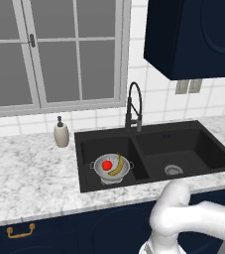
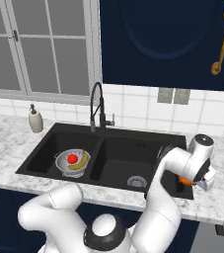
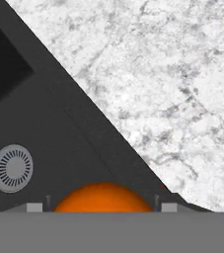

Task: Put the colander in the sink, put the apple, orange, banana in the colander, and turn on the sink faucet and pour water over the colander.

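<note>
Everything's placed off the sink [image 1: 153, 149] here, going left to right. Off its left end, a soap bottle [image 1: 61, 132] is parked on the desk [image 1: 29, 178]. In the left basin the colander [image 1: 112, 167] is already seated, with the apple [image 1: 107, 165] and banana [image 1: 117, 165] lying inside it, a small gap between them. The faucet [image 1: 133, 106] is planted behind the divider between the basins, and no water can be seen coming from it. The right basin is bare apart from its drain [image 1: 173, 170].

The orange [image 2: 185, 181] is over at the sink's right end, right about where the black rim meets the marble. The end effector [image 2: 191, 182] is wrapped around it: in the hand view the orange [image 3: 102, 197] is seen tight between the two finger tips, so it's judged to be clamped on the fruit, though whether it's been lifted clear of the surface can't be told.

What could go sideways: a round fruit held at wide jaws is a slippery thing, so a fast swing toward the left basin could get it squeezed out and rolled into the wrong basin or off the desk. The faucet neck also stands near the path, so a low carry could get it clipped. And a drop from too high could get the apple or banana knocked out.
</note>
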